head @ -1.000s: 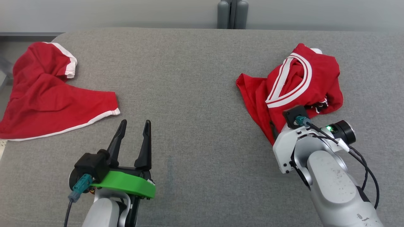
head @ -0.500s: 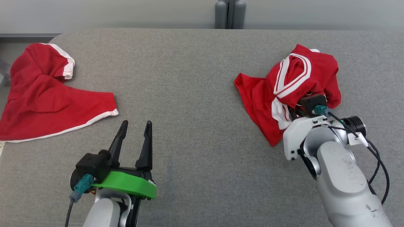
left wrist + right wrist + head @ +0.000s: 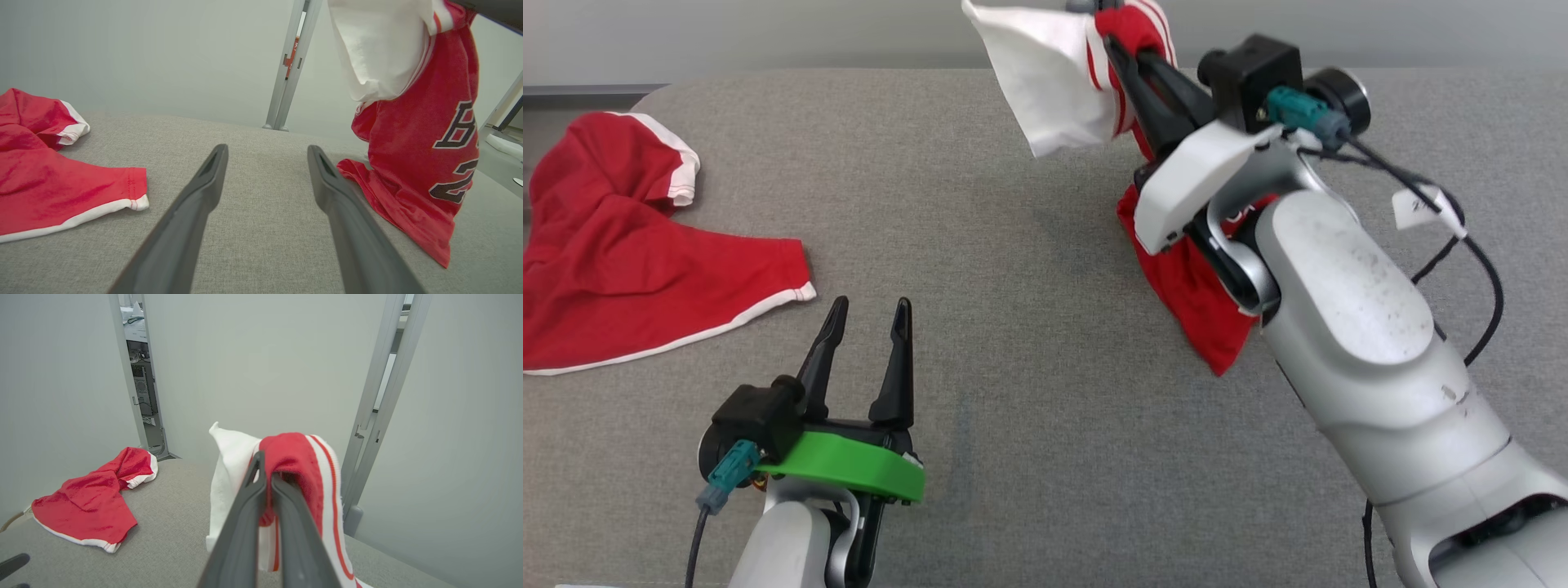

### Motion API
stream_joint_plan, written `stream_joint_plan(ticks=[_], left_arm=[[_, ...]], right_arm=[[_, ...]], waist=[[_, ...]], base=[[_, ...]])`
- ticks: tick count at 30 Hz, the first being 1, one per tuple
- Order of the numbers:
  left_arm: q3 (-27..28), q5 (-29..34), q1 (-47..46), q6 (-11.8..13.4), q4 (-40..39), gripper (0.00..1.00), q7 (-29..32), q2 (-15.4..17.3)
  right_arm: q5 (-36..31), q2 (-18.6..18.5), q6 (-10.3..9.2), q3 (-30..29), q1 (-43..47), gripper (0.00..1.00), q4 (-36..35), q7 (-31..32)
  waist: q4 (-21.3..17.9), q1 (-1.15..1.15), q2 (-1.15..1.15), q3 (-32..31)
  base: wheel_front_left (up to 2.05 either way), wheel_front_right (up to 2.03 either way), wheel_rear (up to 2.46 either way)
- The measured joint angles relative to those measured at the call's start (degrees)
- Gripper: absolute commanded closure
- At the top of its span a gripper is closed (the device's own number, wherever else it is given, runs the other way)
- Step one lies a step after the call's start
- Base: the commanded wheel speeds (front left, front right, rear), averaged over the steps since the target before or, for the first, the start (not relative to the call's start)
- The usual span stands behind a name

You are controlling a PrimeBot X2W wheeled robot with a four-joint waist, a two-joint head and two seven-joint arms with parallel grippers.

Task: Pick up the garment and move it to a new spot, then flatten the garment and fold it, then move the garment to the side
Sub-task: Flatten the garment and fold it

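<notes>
Raised since the earlier frame, the right gripper (image 3: 1112, 47) now carries the red jersey with white trim and dark lettering (image 3: 1192, 302) above the far right part of the grey fabric-covered table (image 3: 980, 245), where it previously lay crumpled. Head view: right jaws clamped on the jersey's striped edge, a white panel spread toward the far edge, the red body hanging below. The left gripper (image 3: 869, 314) sits by the near edge, jaws apart and empty. Red shorts with white hem trim (image 3: 621, 269) lie at the left edge. Left wrist view: the jersey (image 3: 412, 134) hangs at right, its lower hem resting on the table; the shorts (image 3: 61, 183) lie well apart at left. Right wrist view: the fingers (image 3: 249, 506) are pressed together on the red-and-white band (image 3: 302, 465).
</notes>
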Motion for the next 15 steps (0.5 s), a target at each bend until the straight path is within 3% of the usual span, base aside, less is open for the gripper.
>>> stream_joint_plan(ticks=[7,11,15], left_arm=[[-0.6,-0.1,-0.6,0.0,-0.2,0.00,0.0,0.0],[-0.6,-0.1,-0.7,0.0,-0.2,0.00,0.0,0.0],[-0.3,-0.1,-0.7,0.0,-0.5,0.00,0.0,0.0]], right_arm=[[8.3,0.0,0.00,3.6,-12.8,1.00,-2.0,-5.3],[7.0,0.1,0.00,2.1,-17.8,1.00,-1.8,-9.5],[2.1,-0.1,0.00,-2.0,-15.9,1.00,3.1,-9.0]], waist=[[0.4,0.00,0.00,1.3],[0.6,0.00,0.00,1.8],[0.4,0.00,0.00,2.0]], base=[[0.00,0.00,0.00],[0.00,0.00,0.00],[0.00,0.00,0.00]])
